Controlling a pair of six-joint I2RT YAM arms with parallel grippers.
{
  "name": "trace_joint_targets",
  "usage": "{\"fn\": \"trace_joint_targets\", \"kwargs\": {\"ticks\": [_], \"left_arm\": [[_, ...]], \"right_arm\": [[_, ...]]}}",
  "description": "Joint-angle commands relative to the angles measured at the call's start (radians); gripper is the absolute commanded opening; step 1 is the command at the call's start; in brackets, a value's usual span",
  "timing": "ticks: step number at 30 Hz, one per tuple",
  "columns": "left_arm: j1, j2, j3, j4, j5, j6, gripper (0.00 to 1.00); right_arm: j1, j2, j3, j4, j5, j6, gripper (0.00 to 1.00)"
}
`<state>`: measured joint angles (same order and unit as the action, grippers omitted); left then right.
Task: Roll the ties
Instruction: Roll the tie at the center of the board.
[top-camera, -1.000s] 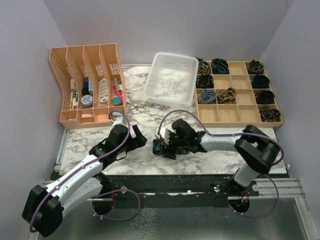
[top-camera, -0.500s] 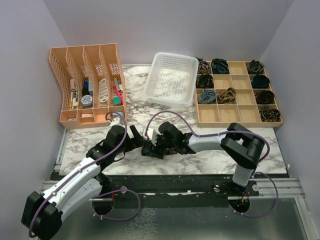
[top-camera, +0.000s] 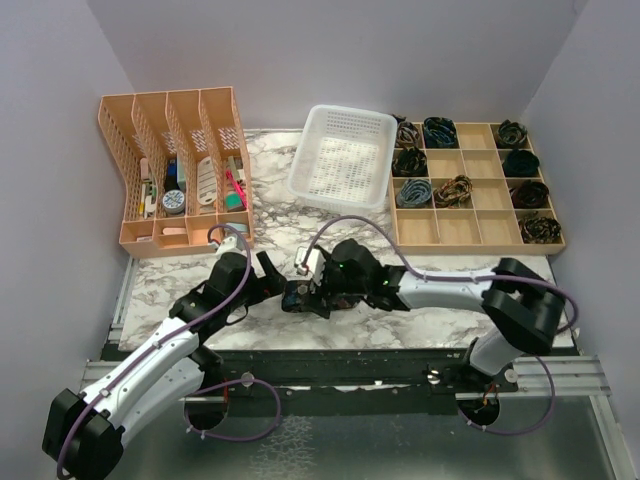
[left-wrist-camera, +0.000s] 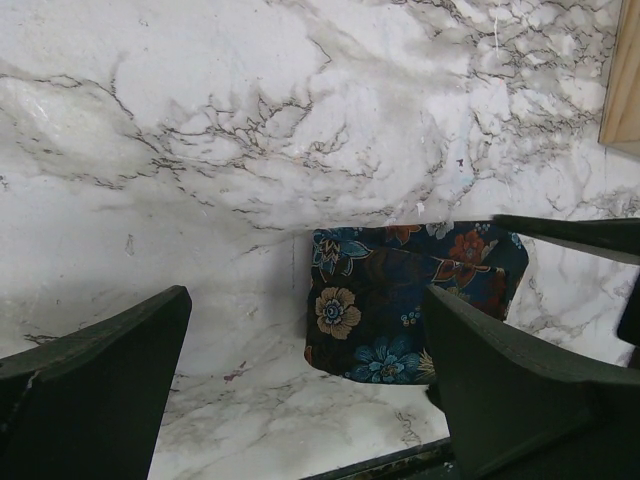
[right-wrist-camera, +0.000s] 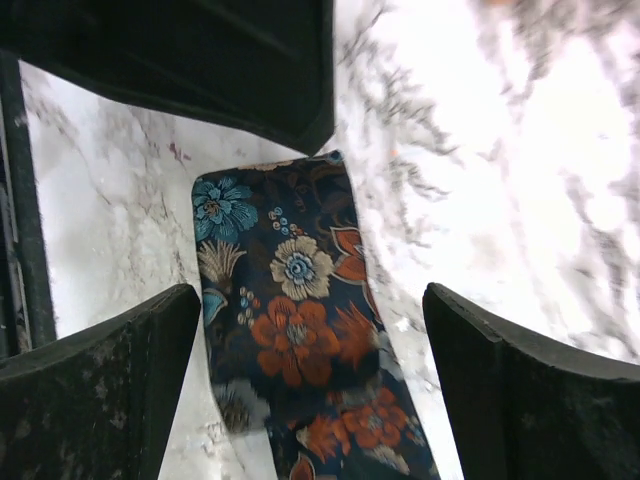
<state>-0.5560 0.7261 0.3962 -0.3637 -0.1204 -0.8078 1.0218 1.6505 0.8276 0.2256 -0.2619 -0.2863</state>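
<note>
Since a second ago the right arm (top-camera: 450, 290) has stretched further to the left, and its gripper now sits closer to the left arm's; the left arm (top-camera: 160, 350) has barely shifted.

Both arms reach over the marble table (top-camera: 270, 215) and meet near the middle of its front edge. At the back left stands a peach rack (top-camera: 130, 130) with small items in its slots. At the back right lies a wooden tray (top-camera: 470, 225) split into square compartments, and rolled ties (top-camera: 437, 131) fill several of them, mostly along its top row and right column. A white basket (top-camera: 345, 155) sits between rack and tray, tilted a little.

The left gripper (left-wrist-camera: 305, 300) faces down at the marble with its fingers spread wide and nothing held. The right gripper (right-wrist-camera: 310, 295) is spread wide too and grips nothing. In the top view the two grippers are nearly tip to tip, and in the right wrist view a dark finger of the left gripper fills the upper left corner.

The tie (top-camera: 297, 297) lies on the marble between them, dark with orange, blue and cream flowers. In the left wrist view the tie (left-wrist-camera: 390, 300) shows as a short piece in the gap, partly behind that view's right-hand finger; whether they touch cannot be told. In the right wrist view the tie (right-wrist-camera: 300, 340) is a flat strip in the gap, nearer that view's left-hand finger, running out past the bottom edge.
</note>
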Motion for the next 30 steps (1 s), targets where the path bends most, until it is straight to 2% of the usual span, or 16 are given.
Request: {"fn": "trace_joint_targets", "kwargs": {"ticks": [1,4,6,9,12,16,21,30], "left_arm": [[0.007,-0.005,0.010,-0.005,-0.006,-0.008,0.99],[0.007,-0.003,0.013,-0.004,0.001,-0.004,0.99],[0.007,-0.006,0.009,-0.002,-0.001,-0.005,0.99],[0.007,-0.008,-0.002,0.009,0.003,-0.011,0.99],[0.007,-0.008,-0.018,0.035,0.015,-0.016,0.99],[0.008,-0.005,-0.040,0.084,0.060,-0.013,0.99],[0.008,0.000,-0.044,0.087,0.085,-0.003,0.99],[0.008,-0.015,-0.051,0.088,0.097,-0.008,0.99]], "right_arm": [[0.006,-0.159,-0.101,0.113,0.107,0.054,1.00],[0.006,-0.244,-0.155,0.114,0.170,0.153,1.00],[0.006,-0.294,-0.185,0.102,0.279,0.268,1.00],[-0.002,-0.356,-0.187,-0.017,0.505,0.580,1.00],[-0.063,-0.355,-0.155,-0.176,0.414,0.805,1.00],[-0.075,-0.366,-0.197,-0.157,0.414,1.068,0.96],[-0.075,-0.311,-0.215,-0.072,0.302,1.152,0.84],[-0.075,-0.226,-0.168,-0.084,0.216,1.145,0.73]]}}
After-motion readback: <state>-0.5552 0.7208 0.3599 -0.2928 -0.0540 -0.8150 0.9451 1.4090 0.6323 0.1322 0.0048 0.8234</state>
